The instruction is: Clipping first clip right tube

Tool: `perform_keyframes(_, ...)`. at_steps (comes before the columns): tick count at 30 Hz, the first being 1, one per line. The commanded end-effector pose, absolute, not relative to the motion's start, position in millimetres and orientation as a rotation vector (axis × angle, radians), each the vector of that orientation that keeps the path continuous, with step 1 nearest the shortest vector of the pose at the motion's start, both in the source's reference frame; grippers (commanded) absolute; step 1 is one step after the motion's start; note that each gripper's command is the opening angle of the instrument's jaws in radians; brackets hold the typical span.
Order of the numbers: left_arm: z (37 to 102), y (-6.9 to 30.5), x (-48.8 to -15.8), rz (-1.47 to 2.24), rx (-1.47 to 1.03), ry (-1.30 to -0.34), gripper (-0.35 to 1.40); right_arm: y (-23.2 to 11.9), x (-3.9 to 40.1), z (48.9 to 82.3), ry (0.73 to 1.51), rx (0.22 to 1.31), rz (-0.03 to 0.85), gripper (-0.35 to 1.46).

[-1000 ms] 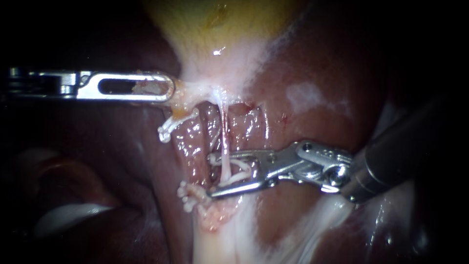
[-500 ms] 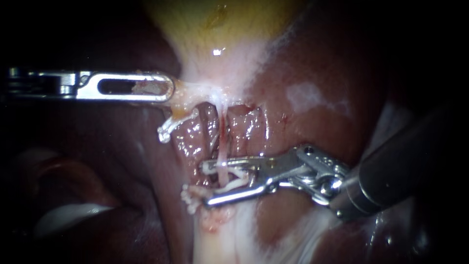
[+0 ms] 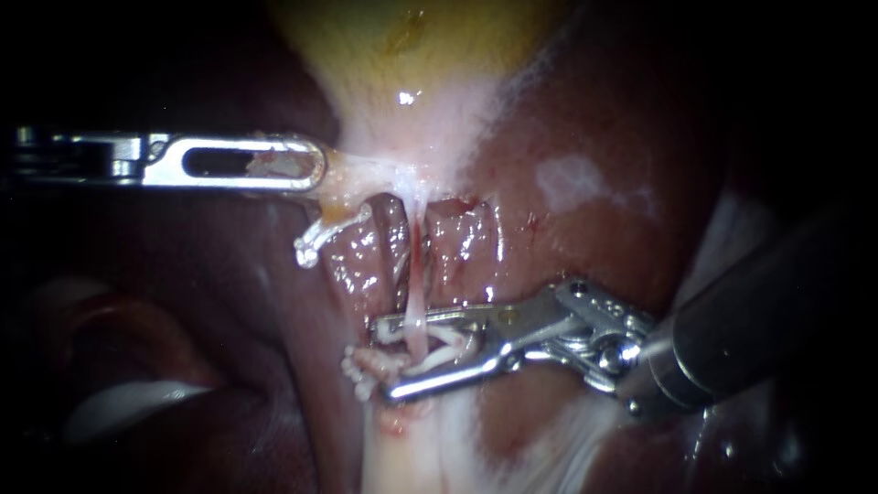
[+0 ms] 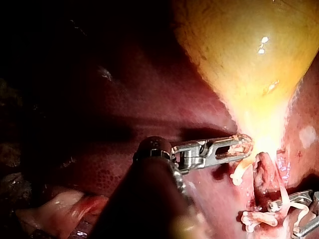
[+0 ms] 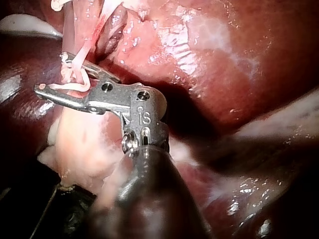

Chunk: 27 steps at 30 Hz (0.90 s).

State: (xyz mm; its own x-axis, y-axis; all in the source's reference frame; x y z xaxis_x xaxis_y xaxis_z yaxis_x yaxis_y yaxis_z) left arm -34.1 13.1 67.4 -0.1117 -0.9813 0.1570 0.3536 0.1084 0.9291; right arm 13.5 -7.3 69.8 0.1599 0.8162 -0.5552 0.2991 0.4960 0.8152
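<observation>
My left instrument comes in from the left, its slotted jaws shut on pale tissue at the neck of the yellow gallbladder. From the neck a thin pale right tube runs down. My right instrument holds a white clip between its jaws, which stand apart, and the clip straddles that tube. The right wrist view shows those jaws with the clip looped around the tube. In the left wrist view my left instrument grips beneath the gallbladder.
Three white clips sit beside the left instrument's side of the tube, one high and two low, just off the right instrument's lower jaw. Dark red liver surrounds the field. Pale fatty tissue lies below.
My right instrument has slid down the tube and slightly left, carrying the clip closer to the low white clips. The gap between its jaws looks unchanged. The left instrument has held still.
</observation>
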Motion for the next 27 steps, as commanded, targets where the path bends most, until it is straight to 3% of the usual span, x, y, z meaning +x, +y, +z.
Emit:
perform_keyframes(1, 67.4, 13.1, -34.1, -1.354, 0.781, -1.101, -0.35, -7.3, 13.6, 69.8, 1.414, 1.051, 0.488, 0.45)
perform_keyframes(12, 67.3, 13.1, -34.1, -1.354, 0.78, -1.101, -0.35, -7.3, 14.1, 69.8, 1.416, 1.069, 0.509, 0.36)
perform_keyframes(16, 67.3, 13.1, -34.1, -1.354, 0.78, -1.101, -0.35, -7.0, 14.0, 69.8, 1.416, 1.073, 0.507, 0.16)
perform_keyframes(21, 67.3, 13.1, -34.1, -1.354, 0.78, -1.101, -0.35, -6.8, 13.8, 69.9, 1.415, 1.07, 0.512, -0.35)
perform_keyframes(27, 67.3, 13.1, -34.1, -1.354, 0.78, -1.101, -0.35, -6.5, 13.6, 70.3, 1.407, 1.069, 0.509, -0.35)
